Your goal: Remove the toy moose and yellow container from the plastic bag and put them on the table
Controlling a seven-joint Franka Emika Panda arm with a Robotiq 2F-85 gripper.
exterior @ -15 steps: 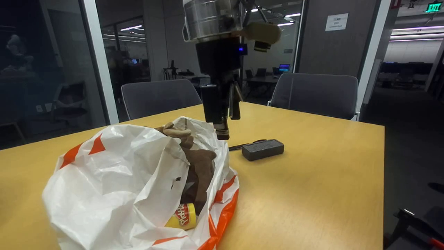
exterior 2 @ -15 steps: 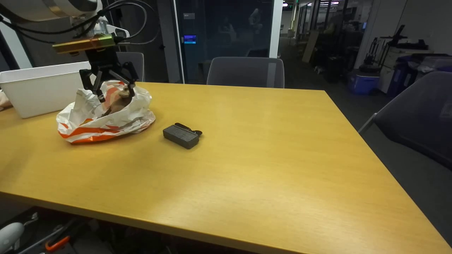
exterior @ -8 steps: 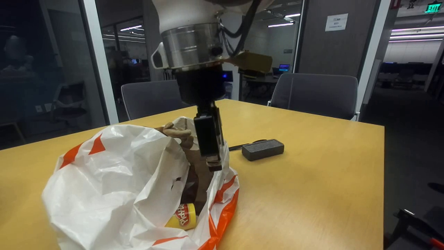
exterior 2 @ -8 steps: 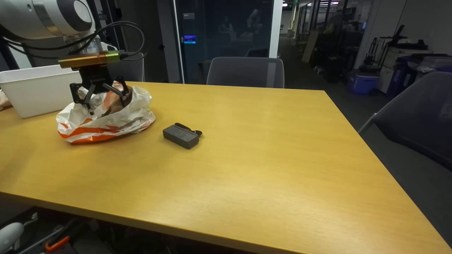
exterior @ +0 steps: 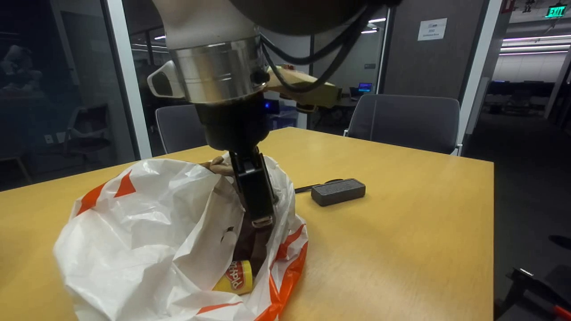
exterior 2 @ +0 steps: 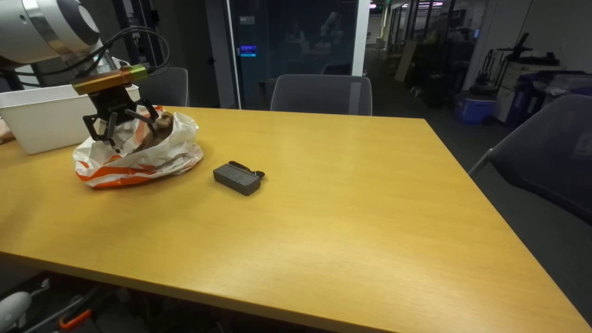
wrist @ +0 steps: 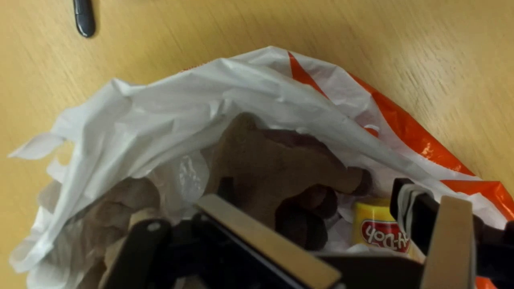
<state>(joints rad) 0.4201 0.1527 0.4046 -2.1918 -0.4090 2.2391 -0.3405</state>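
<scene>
The white plastic bag (exterior: 142, 236) with orange print lies on the table (exterior: 383, 258), its mouth open; it also shows in the wrist view (wrist: 172, 108). The brown toy moose (wrist: 261, 164) lies inside, its legs pointing toward the yellow container (wrist: 371, 212). The container also shows at the bag's mouth in an exterior view (exterior: 235, 278). My gripper (wrist: 317, 190) is open and empty, fingers spread in the bag's mouth. One finger is over the moose's body, the other beside the container. In an exterior view the gripper (exterior 2: 136, 142) is tilted and partly covers the moose (exterior 2: 159, 135).
A dark grey rectangular device (exterior: 338, 192) with a thin black piece behind it lies beside the bag, also in an exterior view (exterior 2: 237, 178). A white bin (exterior 2: 51, 120) stands behind the bag. Chairs (exterior 2: 321, 95) stand around the table's edges.
My gripper has come down from above the bag into its mouth and has tilted, with its fingers staying spread. The bag, moose and container look unmoved.
</scene>
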